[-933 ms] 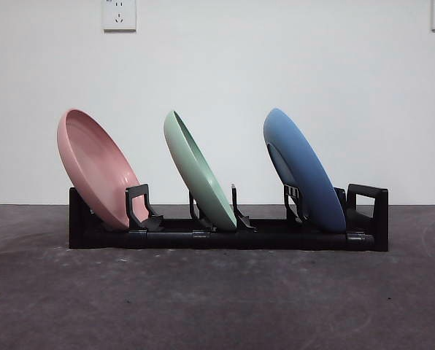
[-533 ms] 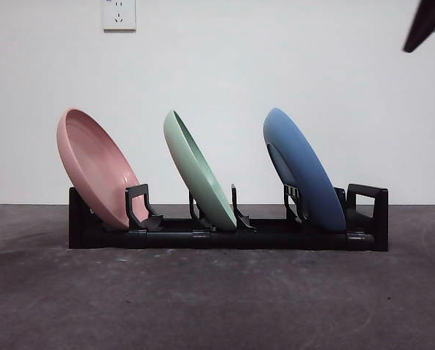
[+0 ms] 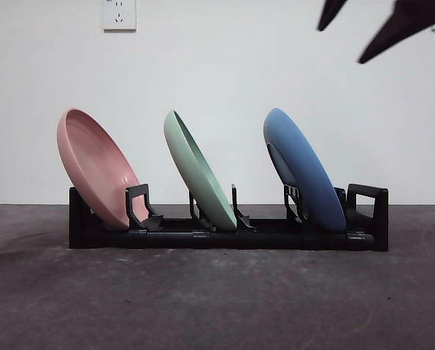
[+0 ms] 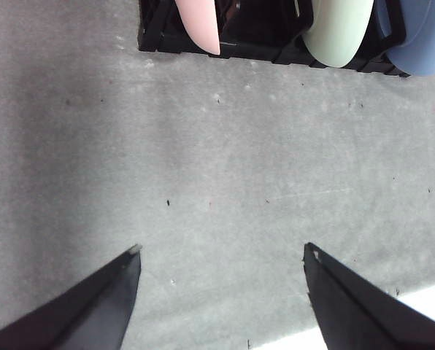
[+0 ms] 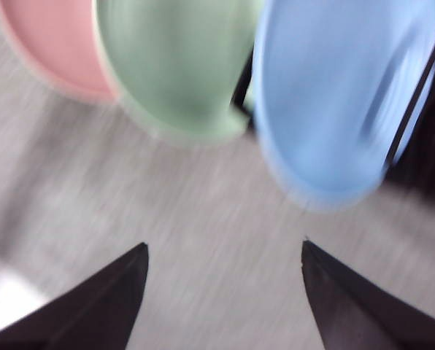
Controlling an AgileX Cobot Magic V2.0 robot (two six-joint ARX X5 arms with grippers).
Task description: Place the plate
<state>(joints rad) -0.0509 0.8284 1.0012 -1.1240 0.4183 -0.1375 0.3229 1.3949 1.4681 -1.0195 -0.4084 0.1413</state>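
I have the right gripper (image 3: pixel 347 35) high at the top right of the front view, above the blue plate (image 3: pixel 301 168), its jaws spread wide and holding nothing. The left gripper (image 4: pixel 222 257) is also wide open and empty over bare table (image 4: pixel 225 160), near side of the black rack (image 3: pixel 225 235). Pink plate (image 3: pixel 93 166), green plate (image 3: pixel 197 171) and blue plate all lean in the rack's slots.

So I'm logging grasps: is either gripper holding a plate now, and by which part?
Nothing is held: left gripper and right gripper are both open and empty.
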